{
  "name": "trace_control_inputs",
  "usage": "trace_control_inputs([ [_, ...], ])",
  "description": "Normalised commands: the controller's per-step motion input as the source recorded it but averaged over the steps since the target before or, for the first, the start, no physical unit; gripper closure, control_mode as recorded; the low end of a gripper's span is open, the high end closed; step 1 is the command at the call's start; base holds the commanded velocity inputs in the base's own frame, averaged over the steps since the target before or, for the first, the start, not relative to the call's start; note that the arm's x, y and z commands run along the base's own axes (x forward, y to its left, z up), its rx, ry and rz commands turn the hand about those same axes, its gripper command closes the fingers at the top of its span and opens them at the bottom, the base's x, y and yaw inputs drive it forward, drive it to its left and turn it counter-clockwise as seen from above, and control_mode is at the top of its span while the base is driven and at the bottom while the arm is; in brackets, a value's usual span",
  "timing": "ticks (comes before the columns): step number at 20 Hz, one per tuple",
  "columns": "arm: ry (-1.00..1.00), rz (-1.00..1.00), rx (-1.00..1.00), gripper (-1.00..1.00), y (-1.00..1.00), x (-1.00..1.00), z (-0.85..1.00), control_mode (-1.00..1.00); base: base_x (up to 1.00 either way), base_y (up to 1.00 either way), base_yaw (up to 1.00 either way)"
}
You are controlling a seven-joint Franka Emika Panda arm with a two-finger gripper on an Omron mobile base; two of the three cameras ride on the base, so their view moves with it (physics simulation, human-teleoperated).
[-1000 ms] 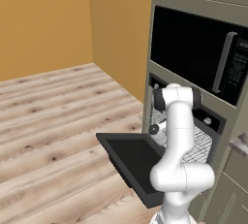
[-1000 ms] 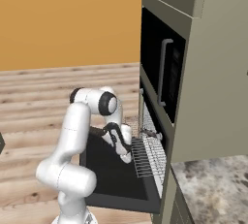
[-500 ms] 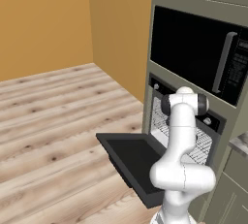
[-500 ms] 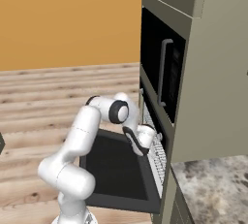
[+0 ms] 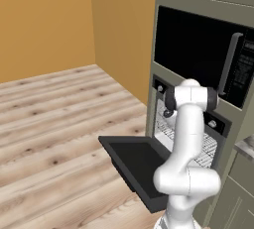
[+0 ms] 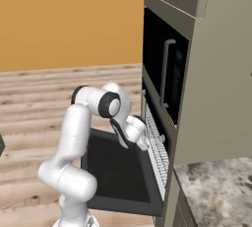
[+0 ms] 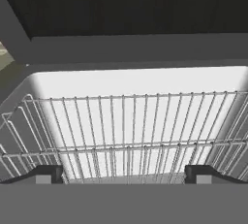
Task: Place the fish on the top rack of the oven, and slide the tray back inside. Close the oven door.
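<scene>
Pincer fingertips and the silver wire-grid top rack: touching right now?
Cannot tell. In the hand view the open pincer points along the silver wire-grid top rack, with dark fingertips level with its near bars; no plain contact or gap.

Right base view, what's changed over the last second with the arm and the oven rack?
The gripper swung from over the open oven door toward the oven mouth, jaws open and holding nothing. The top rack, pulled out over the door a second ago, now sits back inside the cavity, right ahead of the fingertips. The door stayed down, and the base hasn't moved.
</scene>
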Motion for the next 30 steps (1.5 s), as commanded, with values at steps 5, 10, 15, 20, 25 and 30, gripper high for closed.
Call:
trace_control_inputs([
  [5, -0.01, 0.00, 0.00, -1.00, 1.00, -0.62, 0.91, -1.00, 0.00, 0.00, 0.00],
  [10, -0.12, 0.00, 0.01, -1.00, 1.00, -0.90, 0.68, -1.00, 0.00, 0.00, 0.00],
  [15, -0.07, 0.00, 0.05, -1.00, 1.00, -0.73, 0.48, -1.00, 0.00, 0.00, 0.00],
  [20, 0.02, 0.00, 0.08, -1.00, 1.00, -0.25, 0.61, -1.00, 0.00, 0.00, 0.00],
  [25, 0.07, 0.00, 0.07, -1.00, 1.00, -0.01, 0.64, -1.00, 0.00, 0.00, 0.00],
  [30, 0.01, 0.00, 0.00, -1.00, 1.00, -0.24, 0.23, -1.00, 0.00, 0.00, 0.00],
])
